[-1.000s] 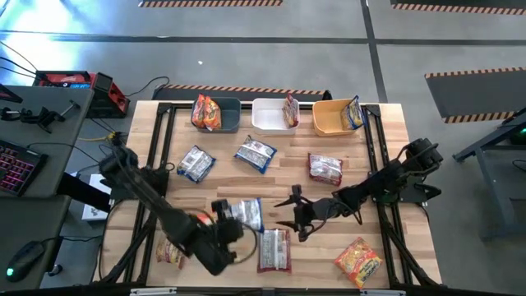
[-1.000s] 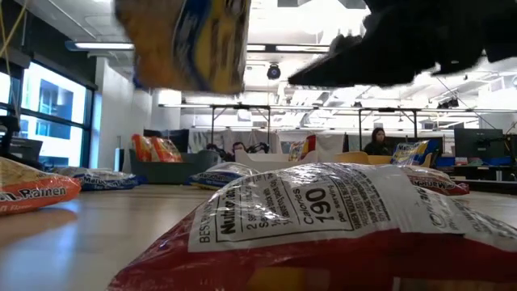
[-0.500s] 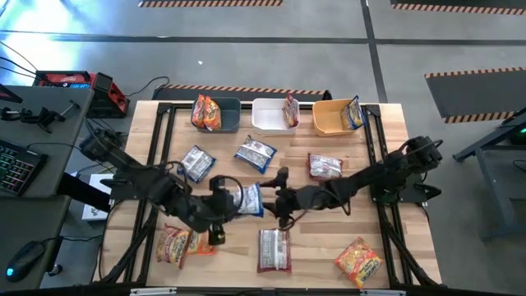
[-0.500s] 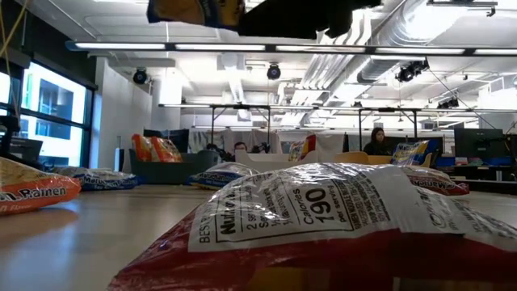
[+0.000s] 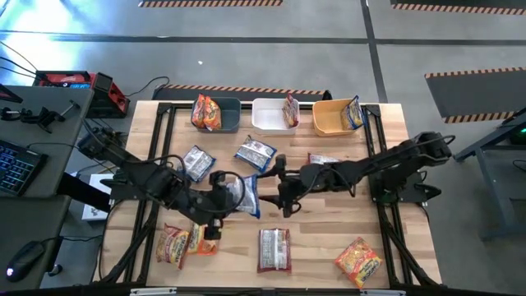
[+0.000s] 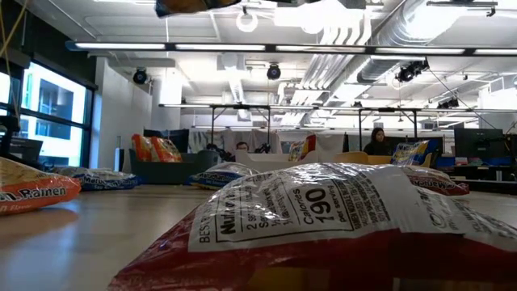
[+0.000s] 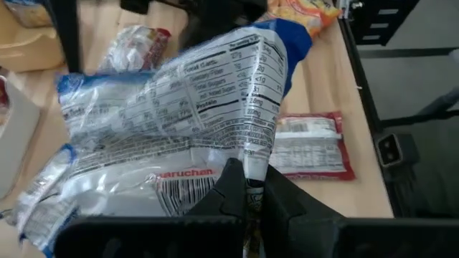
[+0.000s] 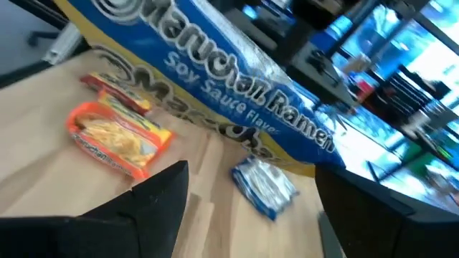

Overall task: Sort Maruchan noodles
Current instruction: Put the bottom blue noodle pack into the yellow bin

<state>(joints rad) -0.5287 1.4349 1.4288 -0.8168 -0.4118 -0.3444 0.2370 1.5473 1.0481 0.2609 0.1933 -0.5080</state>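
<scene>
Right fingers (image 5: pixel 282 187) moved beside lifted blue packet (image 5: pixel 244 196), spread; left fingers (image 5: pixel 220 200) clamp it, bins (image 5: pixel 269 122) each hold packets.

The blue packet (image 8: pixel 215 86) reads "Soy Sauce Flavor Ramen"; the nearest packet (image 6: pixel 323 234) "190".

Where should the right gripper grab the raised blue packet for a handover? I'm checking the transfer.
The free edge facing the right gripper, approached level from its own side: the left gripper pinches the blue packet at its opposite end, so that edge hangs clear in front of the open fingers.
</scene>
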